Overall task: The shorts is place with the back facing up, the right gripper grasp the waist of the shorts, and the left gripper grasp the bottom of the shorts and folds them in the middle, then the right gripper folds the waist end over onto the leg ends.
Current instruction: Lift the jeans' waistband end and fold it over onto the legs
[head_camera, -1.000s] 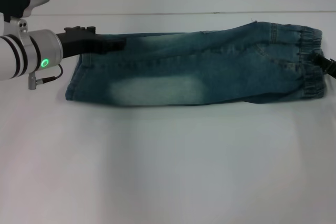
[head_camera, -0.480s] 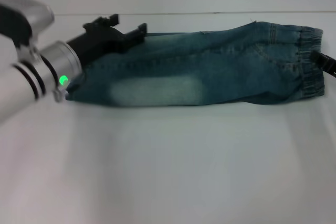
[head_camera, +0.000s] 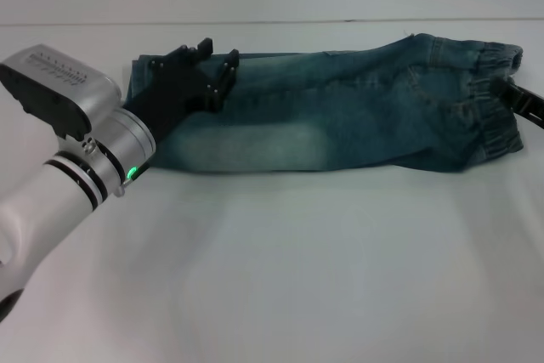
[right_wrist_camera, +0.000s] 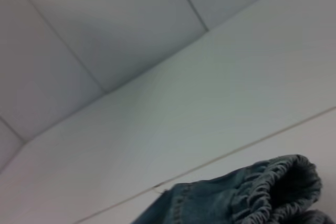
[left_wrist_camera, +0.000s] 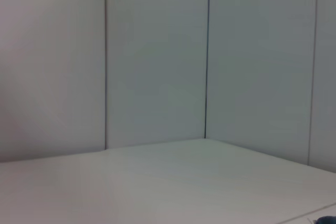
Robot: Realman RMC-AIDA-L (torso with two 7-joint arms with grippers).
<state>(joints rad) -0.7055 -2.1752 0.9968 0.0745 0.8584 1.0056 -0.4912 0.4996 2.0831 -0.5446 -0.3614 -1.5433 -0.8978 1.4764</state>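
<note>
The blue-green denim shorts (head_camera: 340,108) lie folded lengthwise across the far part of the table, leg hems (head_camera: 140,70) at the left and gathered waist (head_camera: 497,95) at the right. My left gripper (head_camera: 218,52), on the green-lit wrist, hovers open over the leg end with nothing between its fingers. Only a black finger of my right gripper (head_camera: 525,106) shows at the right edge, and it is shut on the bunched waist. The right wrist view shows the puckered waist (right_wrist_camera: 273,182) close up, slightly raised. A sliver of blue denim (left_wrist_camera: 328,220) shows in the left wrist view.
The white table (head_camera: 280,261) stretches bare in front of the shorts. Its far edge (head_camera: 280,21) runs just behind them, and pale panelled walls (left_wrist_camera: 157,56) rise beyond.
My left gripper has moved to the right over the leg end and begun to close. The leg hems now lie flat. The waist end has bunched and shifted slightly left.
</note>
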